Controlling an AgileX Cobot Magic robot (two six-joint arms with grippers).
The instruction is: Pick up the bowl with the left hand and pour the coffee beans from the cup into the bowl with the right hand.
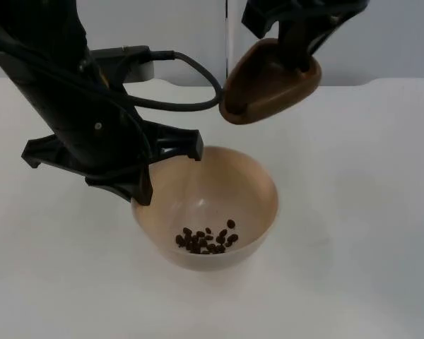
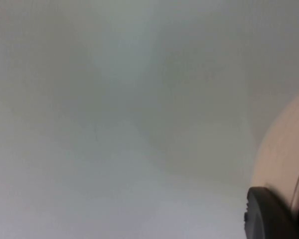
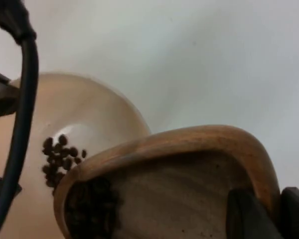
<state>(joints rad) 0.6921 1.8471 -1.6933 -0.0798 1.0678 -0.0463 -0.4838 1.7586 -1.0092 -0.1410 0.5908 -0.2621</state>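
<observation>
Coffee beans (image 1: 207,241) lie in the bowl (image 1: 254,185) above the counter (image 1: 360,212). The tilted cup (image 1: 268,83) hangs behind the bowl, toward its right.

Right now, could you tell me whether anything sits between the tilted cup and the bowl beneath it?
Nothing visible does. The right gripper holds the wooden cup tilted above the bowl, held by the left gripper; beans already lie inside.

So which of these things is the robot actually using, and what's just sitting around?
In use:
- beige bowl, held at its rim by the left gripper
- wooden cup, tilted, held by the right gripper
- coffee beans in the bowl; some in the cup

Just there:
- white table
- grey partition wall
</observation>
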